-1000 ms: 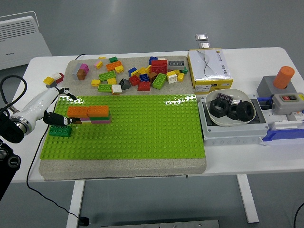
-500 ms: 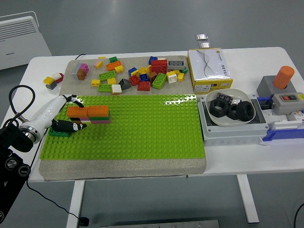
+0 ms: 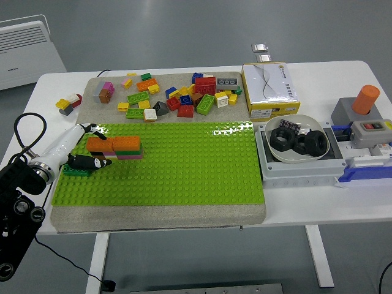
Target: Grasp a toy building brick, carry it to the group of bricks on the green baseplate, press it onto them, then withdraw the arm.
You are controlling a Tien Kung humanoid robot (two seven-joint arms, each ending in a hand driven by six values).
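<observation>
My left hand (image 3: 86, 160) is open low at the baseplate's (image 3: 184, 177) left edge, just beside the stacked bricks (image 3: 115, 147). If I press misaligned there, a brick's studs won't seat and it may slip.

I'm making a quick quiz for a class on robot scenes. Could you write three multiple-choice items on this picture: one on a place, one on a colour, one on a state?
1. Where is the group of bricks on the green baseplate?
A. left part
B. middle
C. right edge

2. What colour is the cylinder at the table's right end?
A. blue
B. orange
C. white

3. How is the left hand?
A. out of view
B. spread open over the white bowl
C. low on the baseplate by a dark green brick

Answers: 1 A, the stack sits near the plate's left side. 2 B, it is plainly orange. 3 C, its dark fingers lie beside the stack.
</observation>
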